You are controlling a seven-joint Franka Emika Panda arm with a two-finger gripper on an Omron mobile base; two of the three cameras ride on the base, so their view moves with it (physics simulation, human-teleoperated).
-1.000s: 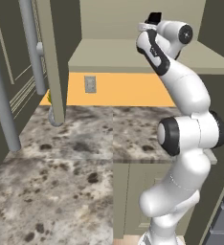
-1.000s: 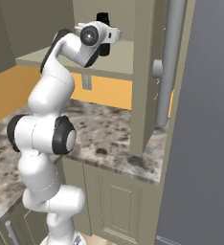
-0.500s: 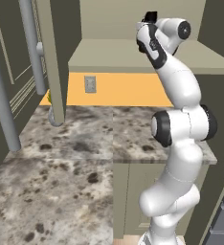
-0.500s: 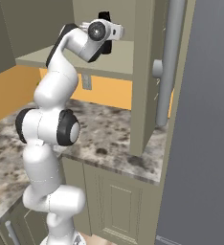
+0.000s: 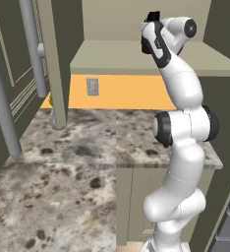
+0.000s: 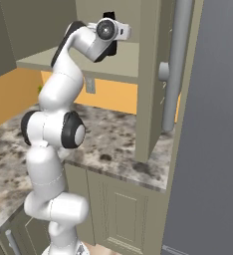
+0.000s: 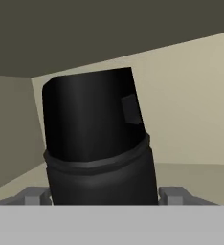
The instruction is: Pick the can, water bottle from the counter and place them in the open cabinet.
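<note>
With the arm raised high and folded toward the wall, the gripper [image 7: 104, 191] sits at the mouth of the open cabinet [image 5: 136, 56], level with its beige shelf. Seen along the hand, the water bottle [image 7: 97, 139] stands between the two fingers, whose grey stubs show just beside its base on either side; the jaws are clamped against its black body, so the hand is gripping the bottle. It leans slightly in that view, its narrower capped end pointing up toward the dark underside of the cabinet top, with the beige back wall behind it and the shelf surface below.

From the left base camera, the black end of the bottle [image 5: 153, 16] pokes up just above the wrist, in front of the cabinet's pale back panel and above the shelf. From the right base camera the same dark shape [image 6: 108, 17] rises above the hand, which is over the near edge of the shelf [image 6: 78, 62].

Below, the counter [image 5: 87, 162] spreads out speckled and grey-brown, with an orange wall strip and a small outlet plate [image 5: 92, 86] behind it. At the far left of the counter, partly hidden by the open cabinet door [image 5: 58, 59], a small grey vase [image 5: 54, 118] with a bit of green shows. A long grey bar handle [image 6: 174, 64] runs down the door in the right base view, beside the tall grey fridge [image 6: 213, 149].
</note>
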